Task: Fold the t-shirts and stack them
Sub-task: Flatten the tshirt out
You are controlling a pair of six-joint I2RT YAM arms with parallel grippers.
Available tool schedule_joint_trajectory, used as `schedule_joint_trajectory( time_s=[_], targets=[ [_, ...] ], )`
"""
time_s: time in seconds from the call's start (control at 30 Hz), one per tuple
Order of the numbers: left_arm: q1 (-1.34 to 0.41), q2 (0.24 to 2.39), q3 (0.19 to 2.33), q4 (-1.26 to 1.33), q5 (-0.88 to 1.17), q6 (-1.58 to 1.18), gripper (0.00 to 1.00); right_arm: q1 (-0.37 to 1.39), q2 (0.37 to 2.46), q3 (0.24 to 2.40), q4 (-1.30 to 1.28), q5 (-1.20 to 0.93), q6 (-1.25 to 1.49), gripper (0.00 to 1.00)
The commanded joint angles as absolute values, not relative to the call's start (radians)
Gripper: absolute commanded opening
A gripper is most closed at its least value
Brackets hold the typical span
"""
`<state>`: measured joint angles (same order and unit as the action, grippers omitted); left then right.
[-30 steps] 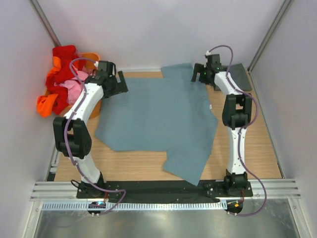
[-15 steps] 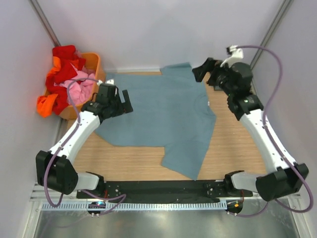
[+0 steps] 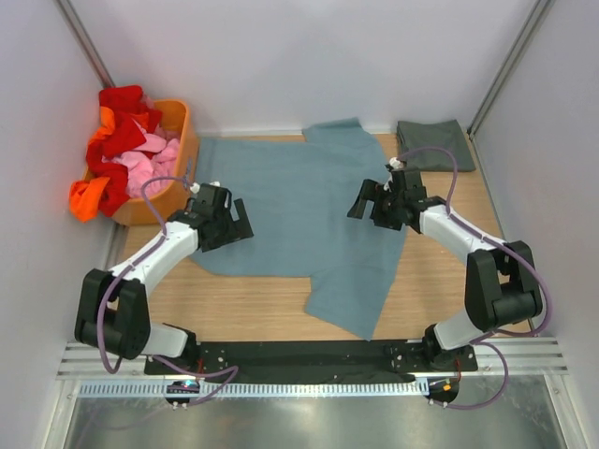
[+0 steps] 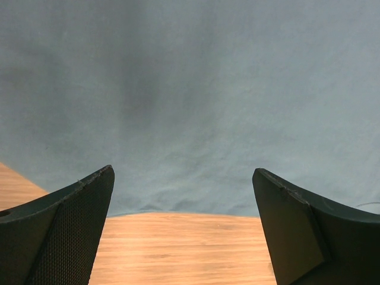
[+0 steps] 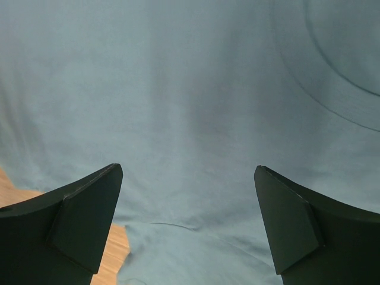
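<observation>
Top external view shows your blue-teal t-shirt (image 3: 299, 206) spread flat across the middle of the bench (image 3: 262, 313), reaching its far edge. Your left end effector (image 3: 239, 220) hangs wide open, empty, over the shirt's left side. Your right end effector (image 3: 363, 201) is wide open, empty, near the collar. A folded dark grey-green t-shirt (image 3: 435, 145) lies in the far right corner.

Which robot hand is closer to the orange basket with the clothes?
Left. The left gripper hovers over the blue shirt at its edge beside the orange basket; the right gripper is across the shirt, farther away.
</observation>
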<state>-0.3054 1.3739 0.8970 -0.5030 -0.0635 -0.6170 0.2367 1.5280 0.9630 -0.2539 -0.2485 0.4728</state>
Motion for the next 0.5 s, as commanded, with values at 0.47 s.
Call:
schedule_joint_trajectory(
  time_s=[0.47],
  targets=[
    [-0.474,1.670,0.957,-0.380,-0.117,-0.689,1.00,-0.043,1.494,0.664,-0.281,-0.026,0.595,1.00]
  ],
)
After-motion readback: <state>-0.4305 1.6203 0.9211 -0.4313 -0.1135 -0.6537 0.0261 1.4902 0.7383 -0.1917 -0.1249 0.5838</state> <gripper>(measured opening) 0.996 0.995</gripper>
